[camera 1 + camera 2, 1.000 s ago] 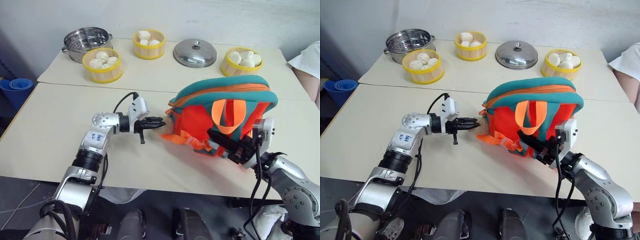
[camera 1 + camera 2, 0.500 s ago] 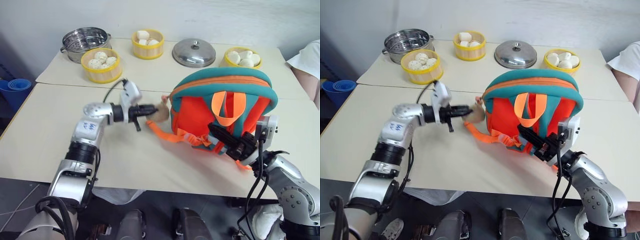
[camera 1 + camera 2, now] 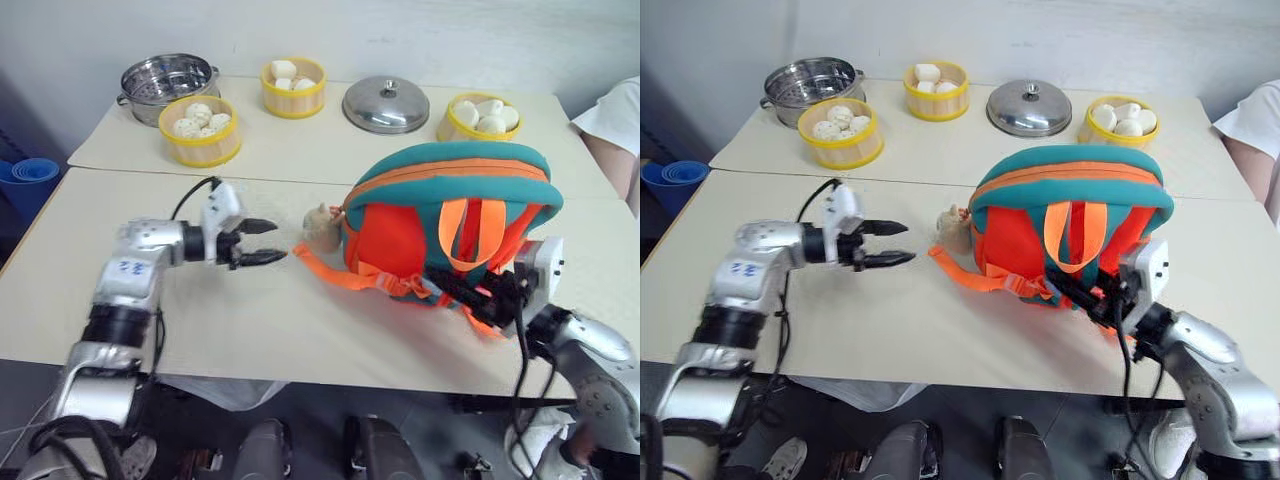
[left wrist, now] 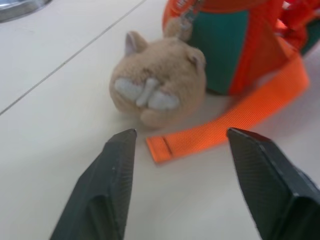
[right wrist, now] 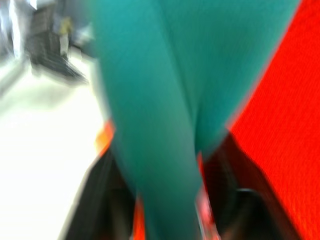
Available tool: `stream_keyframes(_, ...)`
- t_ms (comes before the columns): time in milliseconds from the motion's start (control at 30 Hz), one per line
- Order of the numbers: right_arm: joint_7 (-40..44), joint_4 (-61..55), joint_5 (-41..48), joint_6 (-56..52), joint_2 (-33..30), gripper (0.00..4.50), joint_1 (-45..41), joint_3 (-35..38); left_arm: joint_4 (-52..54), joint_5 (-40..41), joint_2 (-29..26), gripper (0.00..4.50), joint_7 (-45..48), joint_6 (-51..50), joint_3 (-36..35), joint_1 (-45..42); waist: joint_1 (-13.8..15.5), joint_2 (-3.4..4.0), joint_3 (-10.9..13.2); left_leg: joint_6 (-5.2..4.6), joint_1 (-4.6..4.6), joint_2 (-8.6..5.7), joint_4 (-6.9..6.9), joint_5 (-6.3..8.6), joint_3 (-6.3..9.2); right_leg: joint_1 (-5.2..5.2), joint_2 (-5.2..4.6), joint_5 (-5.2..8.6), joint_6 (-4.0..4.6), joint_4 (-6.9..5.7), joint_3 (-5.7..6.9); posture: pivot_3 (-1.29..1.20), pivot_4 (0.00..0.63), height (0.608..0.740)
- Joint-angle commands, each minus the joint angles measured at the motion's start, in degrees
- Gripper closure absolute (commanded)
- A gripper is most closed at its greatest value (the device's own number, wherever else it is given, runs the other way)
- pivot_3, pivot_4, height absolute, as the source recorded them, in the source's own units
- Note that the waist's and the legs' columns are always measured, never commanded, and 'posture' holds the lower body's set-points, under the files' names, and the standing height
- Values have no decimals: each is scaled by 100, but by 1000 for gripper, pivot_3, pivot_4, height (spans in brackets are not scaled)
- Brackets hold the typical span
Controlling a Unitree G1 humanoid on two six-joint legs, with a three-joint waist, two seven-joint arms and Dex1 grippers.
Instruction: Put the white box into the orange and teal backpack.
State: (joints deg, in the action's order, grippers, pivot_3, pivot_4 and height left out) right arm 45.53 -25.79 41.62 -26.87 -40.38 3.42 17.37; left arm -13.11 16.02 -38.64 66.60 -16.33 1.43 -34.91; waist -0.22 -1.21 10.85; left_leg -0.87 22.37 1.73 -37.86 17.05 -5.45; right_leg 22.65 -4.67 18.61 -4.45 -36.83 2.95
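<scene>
Left wrist view, plush animal (image 4: 157,85) beside orange strap (image 4: 235,120)

Only small blue marks on the left arm (image 3: 130,268), too small to read.

The right pincer (image 3: 1090,292) sits partly behind the backpack (image 3: 1070,215) straps; its wrist view is blurred; a person's sleeve (image 3: 612,115) is cut off.
</scene>
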Motion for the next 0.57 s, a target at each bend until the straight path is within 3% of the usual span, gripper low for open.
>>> stream_keyframes(33, 759, -143, -26, 182, -492, 1478, 482, 568, 754, 392, -297, 164, 363, 286, -436, 617, 7, -1, 0, -2, -2, 1, 0, 3, 2, -4, -1, 0, 1, 4, 1, 0, 150, 740)
stream_keyframes(200, 1789, 1166, -1095, 1862, -847, 9, 1408, 1369, 1234, 529, -618, 0, 401, 938, -1236, 2146, 16, -1, 0, -36, -10, -1, -2, 26, 8, -24, -12, 0, 1, 49, 4, 0, 150, 740)
stream_keyframes(333, 2027, 2210, -1616, 3153, -823, 9, 1219, 1491, 1349, 349, -696, 0, 234, 1282, -1372, 2740, 0, 1, 1, -38, -21, 1, 1, 26, 4, -30, -15, -1, -1, 60, 2, 0, 150, 740)
stream_keyframes(567, 1917, 2754, -1898, 3823, -773, 9, 826, 1298, 1394, 391, -572, 0, -72, 1400, -1290, 2911, 0, 9, -4, 6, -32, 1, 62, -7, 4, -11, -16, 3, 17, 59, 6, 0, 150, 740)
